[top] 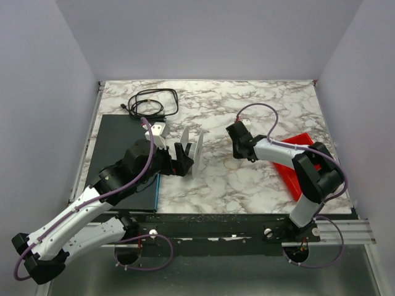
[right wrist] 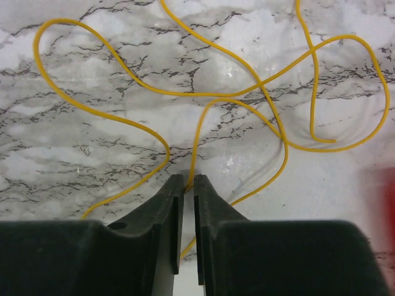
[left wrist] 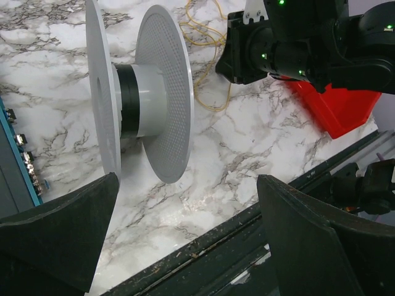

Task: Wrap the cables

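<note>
The cable (right wrist: 203, 94) is a thin yellow wire lying in loose loops on the marble table; in the left wrist view the cable (left wrist: 207, 28) shows behind the spool. My right gripper (right wrist: 189, 179) is down at the tabletop, its jaws a narrow gap apart with one strand running in between the tips, not visibly pinched. Seen from above, the right gripper (top: 234, 131) sits right of centre. A white spool (left wrist: 139, 92) with two discs and a dark core stands on edge. My left gripper (left wrist: 188, 179) is wide open just short of the spool (top: 192, 154), holding nothing.
A black looped cord (top: 151, 102) lies at the back left. A dark mat (top: 120, 148) covers the left side under my left arm. A red bin (top: 295, 154) sits at the right by the right arm. The table's front rail (left wrist: 247, 216) runs close below the left fingers.
</note>
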`<action>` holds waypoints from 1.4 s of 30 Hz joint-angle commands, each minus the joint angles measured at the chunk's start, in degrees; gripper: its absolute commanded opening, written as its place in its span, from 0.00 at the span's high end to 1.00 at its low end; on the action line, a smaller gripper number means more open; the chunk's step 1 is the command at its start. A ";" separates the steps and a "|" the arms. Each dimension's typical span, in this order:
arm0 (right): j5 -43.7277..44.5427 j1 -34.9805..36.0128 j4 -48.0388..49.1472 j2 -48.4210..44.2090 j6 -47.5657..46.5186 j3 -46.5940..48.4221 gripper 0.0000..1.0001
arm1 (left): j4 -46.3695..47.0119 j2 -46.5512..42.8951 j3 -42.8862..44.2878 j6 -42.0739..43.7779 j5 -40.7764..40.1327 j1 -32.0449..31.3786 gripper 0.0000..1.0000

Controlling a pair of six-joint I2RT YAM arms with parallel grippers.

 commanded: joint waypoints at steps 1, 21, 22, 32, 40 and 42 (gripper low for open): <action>3.79 0.31 0.03 0.16 0.45 1.93 0.90 | 0.42 0.14 1.47 -0.12 -0.18 -0.24 0.01; -13.78 0.32 -9.72 -23.02 1.54 15.74 0.99 | -2.89 11.04 14.52 -4.00 7.20 7.39 0.02; -17.53 0.32 -8.47 -23.17 1.46 16.22 0.99 | -2.59 11.91 15.38 -4.16 9.65 8.47 0.02; -34.95 0.32 6.17 -25.01 2.68 15.15 0.99 | -4.49 24.99 30.13 -7.44 16.37 11.66 0.11; -34.95 0.32 7.73 -25.23 0.59 14.49 0.99 | 0.62 32.41 34.55 -20.40 21.83 12.33 0.15; -35.98 0.32 8.28 -25.32 0.56 13.69 0.99 | 2.35 33.67 34.75 -23.57 22.72 12.38 0.17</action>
